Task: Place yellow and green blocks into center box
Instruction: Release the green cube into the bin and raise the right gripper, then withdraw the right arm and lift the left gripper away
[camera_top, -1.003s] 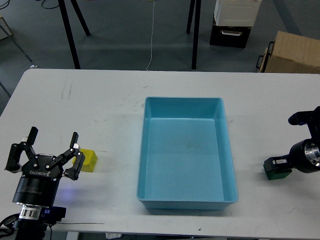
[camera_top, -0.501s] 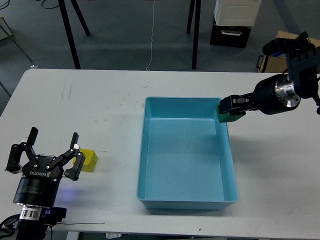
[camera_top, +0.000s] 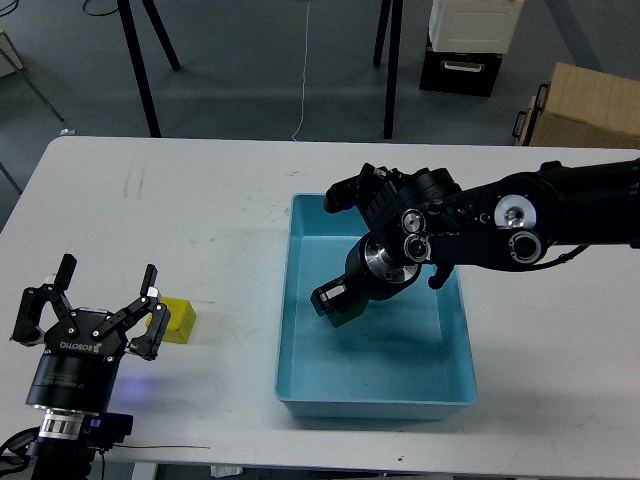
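The blue box (camera_top: 458, 300) sits in the middle of the white table. My right gripper (camera_top: 336, 303) reaches into it from the right and is shut on the green block (camera_top: 346, 310), held low over the box floor near the left wall. The yellow block (camera_top: 178, 320) lies on the table at the left. My left gripper (camera_top: 105, 288) is open, with its fingers well above the table and nothing between the fingers.
The table's front edge runs close below the box and my left arm. Off the table at the back stand black stand legs (camera_top: 140, 60), a dark crate (camera_top: 460, 68) and a cardboard box (camera_top: 585, 105).
My right arm carried the green block from the table's right side, up over the box's far right corner, then down into the box. The left arm and yellow block stayed still.
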